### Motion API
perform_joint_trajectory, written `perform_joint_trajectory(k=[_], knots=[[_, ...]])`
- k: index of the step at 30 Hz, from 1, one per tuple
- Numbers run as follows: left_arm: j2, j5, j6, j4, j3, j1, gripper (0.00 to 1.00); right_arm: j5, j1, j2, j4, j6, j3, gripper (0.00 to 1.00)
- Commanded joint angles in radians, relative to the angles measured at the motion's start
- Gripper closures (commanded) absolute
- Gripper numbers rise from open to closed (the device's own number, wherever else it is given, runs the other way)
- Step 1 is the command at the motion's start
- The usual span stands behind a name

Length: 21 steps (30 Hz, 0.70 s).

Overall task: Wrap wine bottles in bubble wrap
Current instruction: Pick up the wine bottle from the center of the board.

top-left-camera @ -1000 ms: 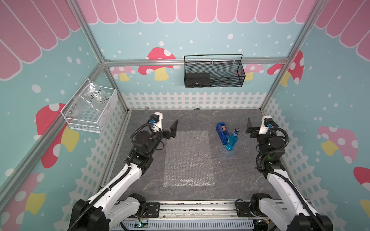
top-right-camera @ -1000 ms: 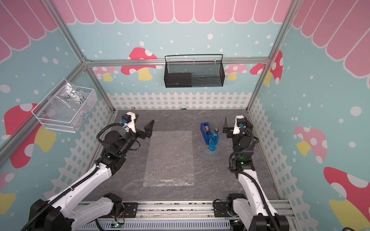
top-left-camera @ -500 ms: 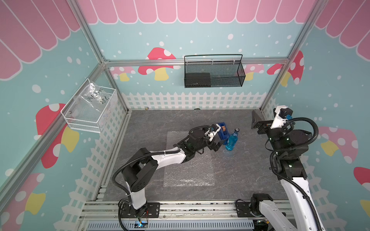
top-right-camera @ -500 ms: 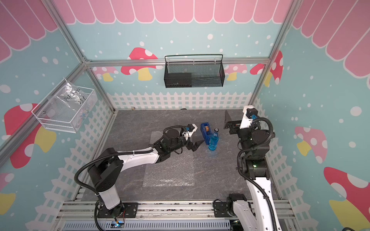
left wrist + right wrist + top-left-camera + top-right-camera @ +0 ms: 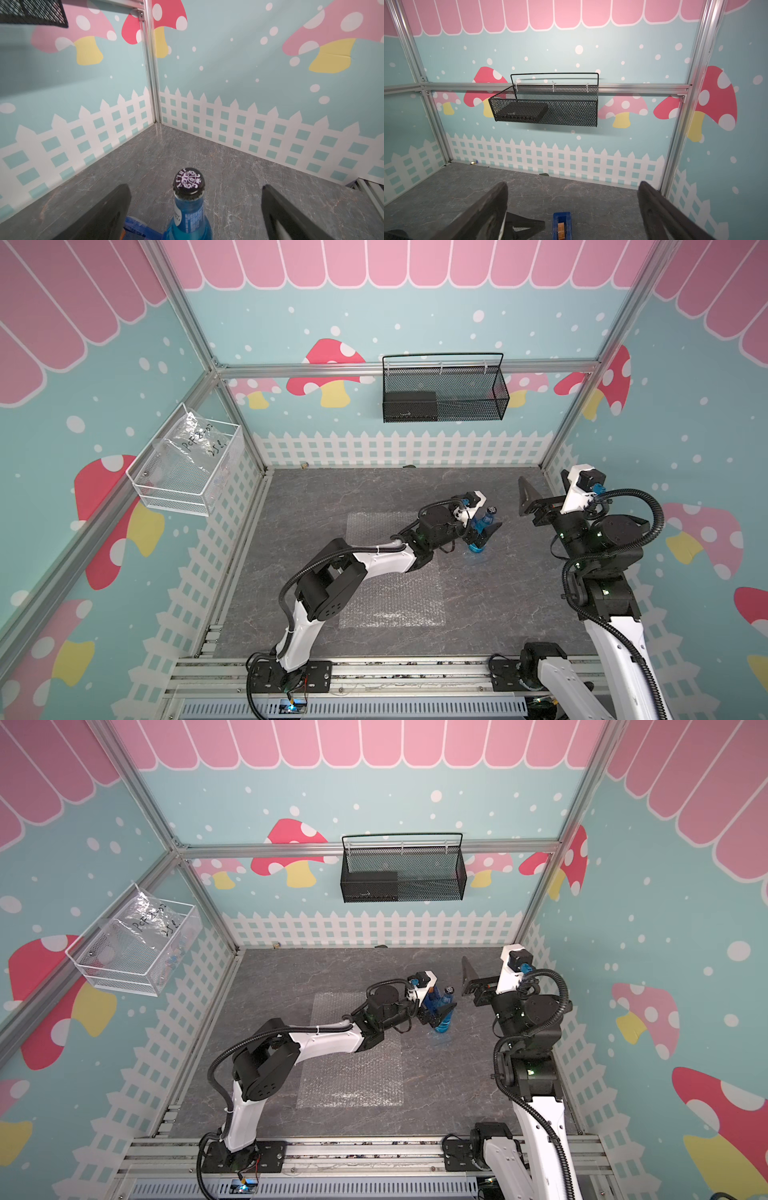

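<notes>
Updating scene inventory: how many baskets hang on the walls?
2. A black metal mesh basket hangs on the back wall; a white wire basket, holding a clear plastic bag, hangs on the left wall.

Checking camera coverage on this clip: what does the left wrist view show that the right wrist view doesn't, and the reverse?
Left wrist only: the blue bottle, upright inside the open left gripper. Right wrist only: the open right gripper and the dark box in the black mesh basket. Both: the blue tape dispenser, the grey table, the fence-printed walls, some of the basket.
</notes>
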Motion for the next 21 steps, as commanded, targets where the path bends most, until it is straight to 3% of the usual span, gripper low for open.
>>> perform_joint_trajectory(k=[1, 15, 21], knots=[[0.044, -0.009, -0.018, 0.035, 0.058, -0.014, 0.0, -0.041, -0.004, -0.005, 0.031, 0.013, -0.017, 0.02], [0.183, -0.034, -0.069, -0.013, 0.225, -0.021, 0.02, -0.09, -0.003, -0.008, 0.057, 0.011, -0.05, 0.04], [0.212, -0.023, -0.076, -0.042, 0.265, -0.024, 0.14, -0.088, -0.004, -0.018, 0.059, 0.007, -0.062, 0.04]])
